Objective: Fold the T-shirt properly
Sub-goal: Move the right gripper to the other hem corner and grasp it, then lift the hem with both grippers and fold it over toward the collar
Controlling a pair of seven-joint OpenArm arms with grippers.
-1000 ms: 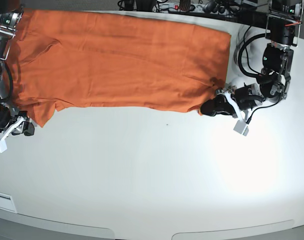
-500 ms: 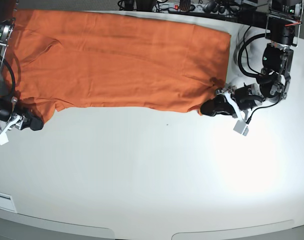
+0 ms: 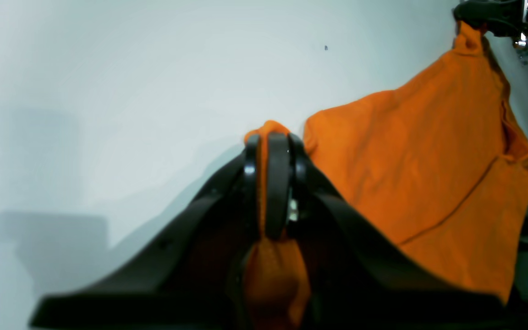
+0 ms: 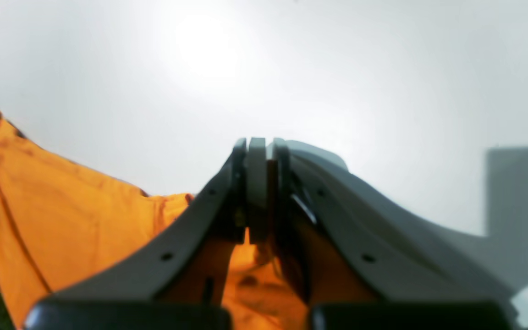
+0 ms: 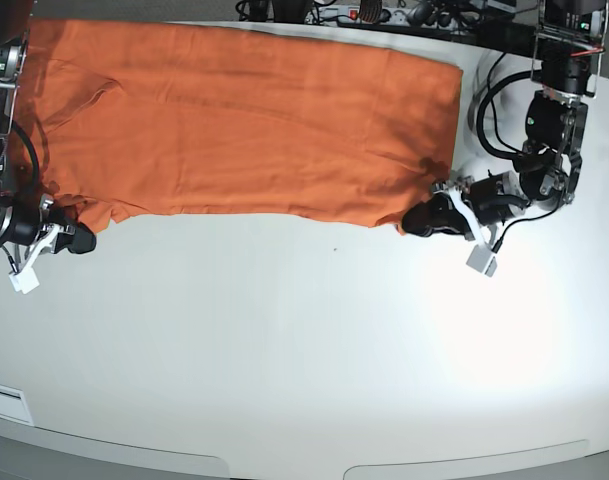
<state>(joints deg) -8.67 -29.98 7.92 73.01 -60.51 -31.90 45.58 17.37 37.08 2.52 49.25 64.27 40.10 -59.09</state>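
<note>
An orange T-shirt [image 5: 244,130] lies spread flat across the far half of the white tabletop [image 5: 314,350], its long near edge running side to side. The left gripper [image 5: 421,218] has its fingers pinched on the shirt's near corner at the sleeve end; the right gripper [image 5: 79,238] has its fingers pressed together on the near corner at the hem end (a sliver of orange shows between them). To fold well, both corners should probably lift together, level, keeping the edge taut.
</note>
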